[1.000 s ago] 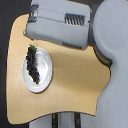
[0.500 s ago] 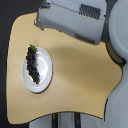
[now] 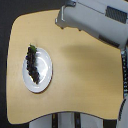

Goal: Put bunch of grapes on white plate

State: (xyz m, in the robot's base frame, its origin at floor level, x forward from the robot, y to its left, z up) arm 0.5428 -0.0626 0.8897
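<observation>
On the light wooden table (image 3: 75, 75), toward the exterior view's left, sits the white plate (image 3: 44, 70), and the bunch of grapes (image 3: 32, 65) lies right on it, along the side of the plate nearer the table's edge, green stem tip pointing to the far end. Beyond the plate, at the exterior view's upper right, the grey robot arm (image 3: 95, 20) looms over the table's far corner, well apart from the plate. Its gripper isn't visible, so open or closed I cannot tell. Around the table, the floor is dark, almost black.
</observation>
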